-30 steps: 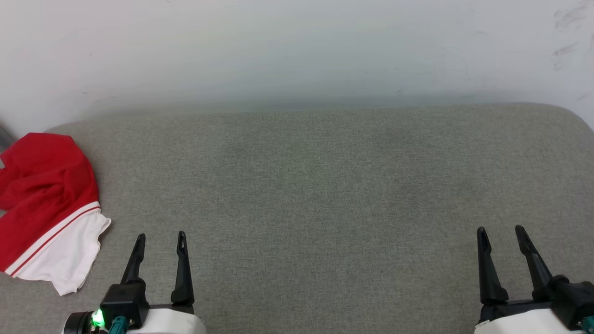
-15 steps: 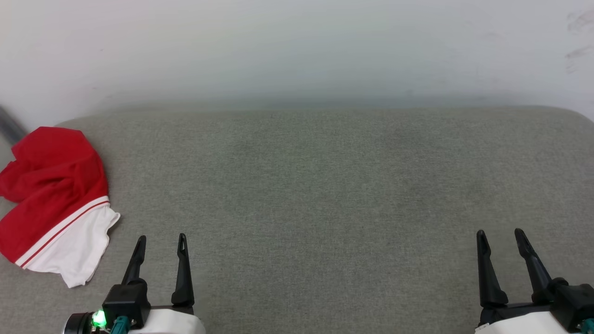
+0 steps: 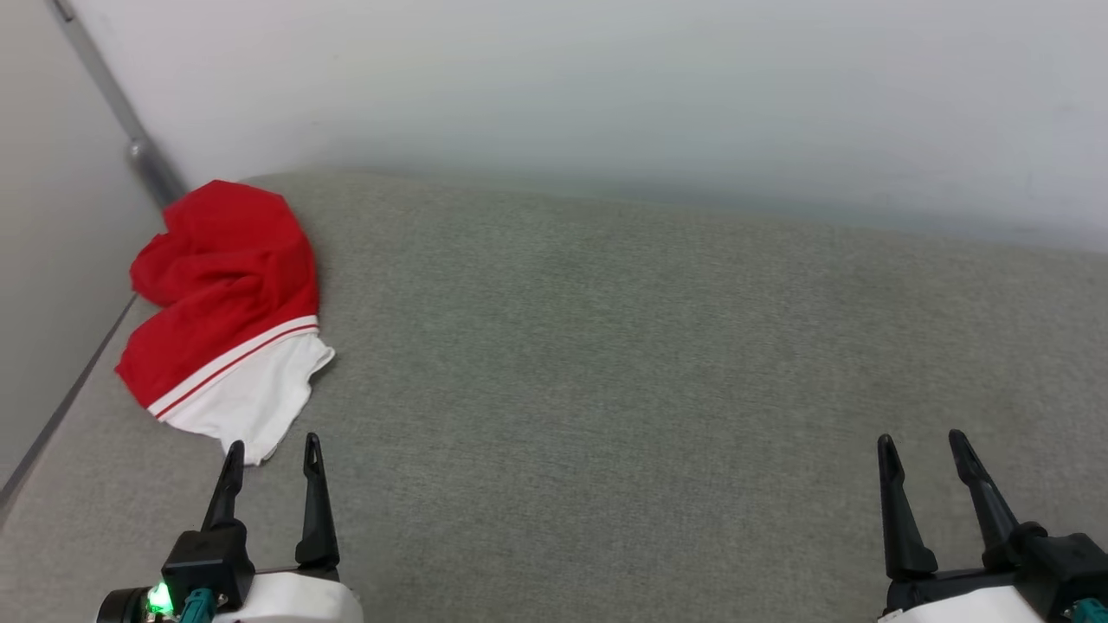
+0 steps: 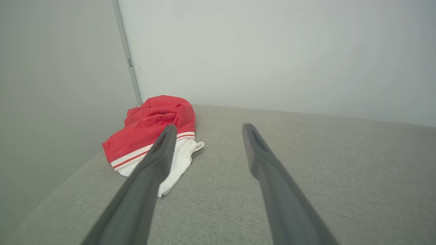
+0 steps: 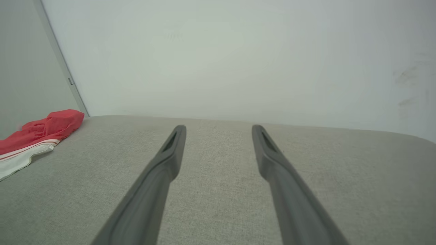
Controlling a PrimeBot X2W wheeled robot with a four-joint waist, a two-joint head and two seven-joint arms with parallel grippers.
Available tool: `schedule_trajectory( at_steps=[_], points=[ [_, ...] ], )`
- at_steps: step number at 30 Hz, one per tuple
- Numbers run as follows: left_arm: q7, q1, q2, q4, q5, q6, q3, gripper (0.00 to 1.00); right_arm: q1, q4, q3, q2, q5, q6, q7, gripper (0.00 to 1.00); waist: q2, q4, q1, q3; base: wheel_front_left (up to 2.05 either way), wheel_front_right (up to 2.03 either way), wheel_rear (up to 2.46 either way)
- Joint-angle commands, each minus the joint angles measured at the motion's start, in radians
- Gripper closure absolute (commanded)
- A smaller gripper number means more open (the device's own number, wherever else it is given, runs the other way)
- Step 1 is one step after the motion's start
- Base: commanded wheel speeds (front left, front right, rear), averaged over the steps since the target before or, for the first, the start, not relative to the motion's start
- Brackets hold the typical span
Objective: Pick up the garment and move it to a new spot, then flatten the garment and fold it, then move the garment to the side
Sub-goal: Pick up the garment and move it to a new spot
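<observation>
Garment (image 3: pixel 221 311) is crumpled in a heap at the upper left of the head view, on the grey fabric surface (image 3: pixel 606 346). It sits right in the corner where the back wall (image 3: pixel 606 86) meets the side panel (image 3: pixel 52 216), with the grey corner strip (image 3: pixel 130 130) just behind it. Red body is bunched up and one white sleeve with striped trim flops toward the bottom of the frame. Left tool (image 3: pixel 273 443) is at lower left, fingers spread, nothing between them, tips near the sleeve edge but apart from it. Right tool (image 3: pixel 920 437) is at lower right, also spread and empty, well apart from the cloth. Pick-up not yet done, so I'd say step one.

Risks as I see them:
- The corner leaves little room, so a left-arm reach could clip the side panel or strip.
- Pinching only the sleeve likely lifts one layer, and the rest would drag or slip out.
- The heap hides collar and hem, so the grasp point is a guess and could come up twisted, making flattening harder.
- Coming down too deep could snag the upholstery weave with the fingertips.
- Right tool needs a long cross-reach to help, with a collision risk against the left arm.
</observation>
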State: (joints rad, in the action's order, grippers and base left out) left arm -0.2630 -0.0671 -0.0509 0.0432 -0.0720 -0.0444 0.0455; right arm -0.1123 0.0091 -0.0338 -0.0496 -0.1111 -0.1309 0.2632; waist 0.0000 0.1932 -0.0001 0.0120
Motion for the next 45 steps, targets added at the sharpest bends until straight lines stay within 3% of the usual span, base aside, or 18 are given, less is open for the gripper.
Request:
schedule_trajectory(
  at_steps=[1,12,20,26,33,40,45],
  points=[
    [-0.003,0.008,0.0,0.002,0.003,-0.003,0.006,0.0,-0.01,-0.004,0.005,-0.001,0.012,0.0,0.002,0.0,0.0,0.053,0.0001,0.0,0.0,0.0,0.0],
    [-0.003,-0.005,0.0,0.013,0.0,-0.011,0.033,0.0,-0.018,-0.002,0.026,-0.001,0.028,0.0,0.002,0.0,0.0,0.214,0.0001,-0.014,0.0,0.0,0.0],
    [-0.003,-0.032,0.0,-0.001,-0.01,-0.019,0.06,0.0,-0.022,0.0,0.042,-0.001,0.03,0.0,0.002,0.0,0.0,0.255,0.0001,-0.021,0.0,0.0,0.0],
    [-0.003,-0.016,0.0,-0.001,-0.026,-0.02,0.075,0.0,-0.015,-0.003,0.044,-0.001,0.034,0.0,0.002,0.0,0.0,0.243,0.0001,-0.007,0.0,0.0,0.0],
    [-0.003,0.169,-0.041,0.05,-0.04,0.061,0.12,0.0,0.029,-0.026,0.035,-0.001,0.08,0.0,0.002,0.0,0.0,0.211,0.0001,0.077,0.0,0.0,0.0],
    [-0.003,0.448,-0.14,0.155,-0.076,0.125,0.192,0.0,0.096,-0.072,0.003,-0.005,0.149,0.0,0.002,0.0,0.0,0.159,0.0001,0.23,0.0,0.0,0.0],
    [-0.003,0.641,-0.232,0.241,-0.093,0.149,0.223,0.0,0.151,-0.123,-0.016,-0.032,0.174,0.0,0.002,0.0,0.0,0.119,0.0001,0.346,0.0,0.0,0.0]
  ],
)
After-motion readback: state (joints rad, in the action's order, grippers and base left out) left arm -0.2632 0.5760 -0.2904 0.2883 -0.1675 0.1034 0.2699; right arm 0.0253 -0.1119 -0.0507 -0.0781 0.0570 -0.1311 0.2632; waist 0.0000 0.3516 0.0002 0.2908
